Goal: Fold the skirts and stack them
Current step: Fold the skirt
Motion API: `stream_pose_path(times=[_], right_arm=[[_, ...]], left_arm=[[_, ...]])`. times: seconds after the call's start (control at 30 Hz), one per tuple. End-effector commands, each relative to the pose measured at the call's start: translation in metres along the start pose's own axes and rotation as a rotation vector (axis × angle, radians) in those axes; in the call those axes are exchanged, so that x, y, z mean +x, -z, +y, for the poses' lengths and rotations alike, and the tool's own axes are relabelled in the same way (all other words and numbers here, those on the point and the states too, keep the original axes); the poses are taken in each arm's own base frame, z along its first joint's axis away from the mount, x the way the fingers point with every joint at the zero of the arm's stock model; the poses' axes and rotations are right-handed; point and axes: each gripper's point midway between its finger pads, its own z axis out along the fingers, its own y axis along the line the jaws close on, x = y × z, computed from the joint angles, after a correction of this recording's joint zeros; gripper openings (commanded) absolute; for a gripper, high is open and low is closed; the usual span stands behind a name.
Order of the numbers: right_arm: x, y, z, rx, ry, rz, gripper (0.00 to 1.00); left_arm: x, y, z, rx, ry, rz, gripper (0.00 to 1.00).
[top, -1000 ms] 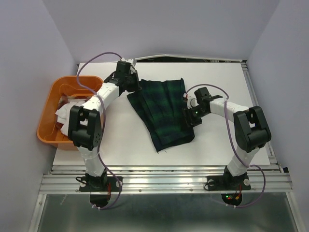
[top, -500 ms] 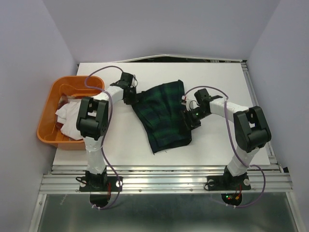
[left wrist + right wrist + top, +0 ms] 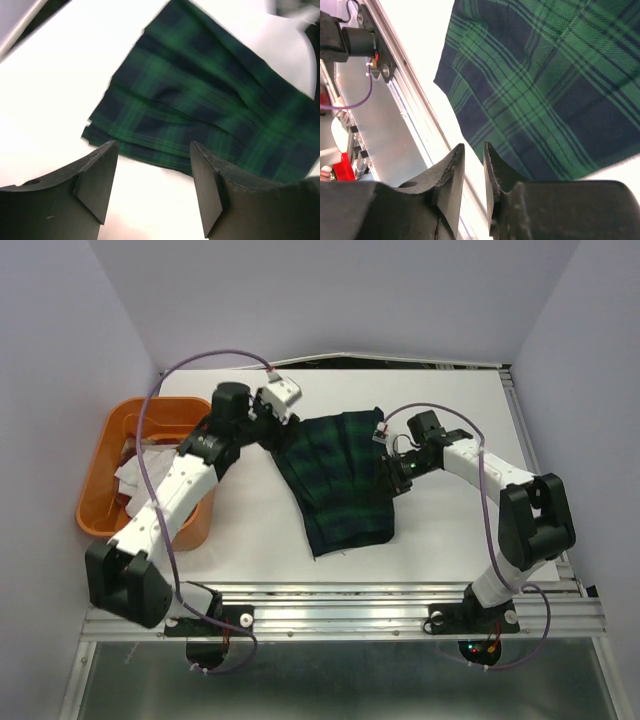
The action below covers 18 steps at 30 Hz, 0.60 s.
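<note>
The dark green-navy plaid skirt (image 3: 340, 480) lies spread flat in the middle of the white worktop (image 3: 450, 420), its wide hem toward the back and its narrow end toward the arms. The left claw (image 3: 153, 147) hangs above the skirt's far left corner with its fingers wide apart and nothing between them. The right claw (image 3: 475, 145) sits low at the skirt's right edge, drawn narrow to a slim gap; I cannot tell whether it pinches the cloth. At the worktop's left edge stands the orange plastic basket (image 3: 98, 465), partly behind the left arm. In it lie the white skirt (image 3: 127, 478) and what looks like a bit of red plaid.
</note>
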Motion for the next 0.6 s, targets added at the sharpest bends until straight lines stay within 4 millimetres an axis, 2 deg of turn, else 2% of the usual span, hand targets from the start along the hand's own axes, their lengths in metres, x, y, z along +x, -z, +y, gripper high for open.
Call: stream_pose_path(times=[0.0,0.03,0.07,0.1,0.13,0.17,0.23,0.27,0.3,0.33,0.4,0.43,0.5,0.57], right_arm=[[0.029,-0.029,-0.008,-0.065,-0.022,0.066,0.27],[0.036,-0.036,-0.01,-0.065,-0.036,0.085,0.27],[0.041,-0.041,-0.016,-0.057,-0.042,0.091,0.27],[0.052,-0.051,-0.023,-0.058,-0.066,0.119,0.27],[0.056,-0.054,-0.029,-0.048,-0.079,0.13,0.27],[0.059,-0.058,-0.033,-0.048,-0.096,0.139,0.27],[0.067,-0.066,-0.041,-0.051,-0.145,0.158,0.27],[0.068,-0.068,-0.043,-0.051,-0.155,0.159,0.27],[0.07,-0.07,-0.045,-0.05,-0.166,0.163,0.27],[0.071,-0.073,-0.049,-0.047,-0.175,0.168,0.27],[0.072,-0.076,-0.055,-0.031,-0.182,0.172,0.27],[0.073,-0.078,-0.057,-0.024,-0.186,0.177,0.27],[0.073,-0.078,-0.059,-0.02,-0.19,0.179,0.26],[0.075,-0.078,-0.058,-0.02,-0.192,0.181,0.26]], left_arm=[[0.061,-0.001,-0.087,0.151,-0.47,0.119,0.71],[0.07,-0.001,-0.099,0.156,-0.524,0.13,0.71],[0.09,-0.002,-0.107,0.16,-0.585,0.16,0.73],[0.094,0.002,-0.132,0.206,-0.644,0.146,0.74],[0.094,0.001,-0.143,0.208,-0.677,0.126,0.74],[0.107,0.0,-0.151,0.214,-0.703,0.144,0.75],[0.111,-0.001,-0.182,0.233,-0.78,0.132,0.75],[0.114,-0.002,-0.183,0.192,-0.81,0.148,0.93],[0.123,-0.007,-0.193,0.199,-0.839,0.169,0.94],[0.127,-0.007,-0.213,0.225,-0.876,0.155,0.94],[0.143,-0.014,-0.222,0.219,-0.912,0.19,0.94],[0.145,-0.015,-0.235,0.235,-0.924,0.176,0.94],[0.162,-0.022,-0.238,0.226,-0.953,0.216,0.94],[0.166,-0.027,-0.245,0.216,-0.967,0.211,0.94]])
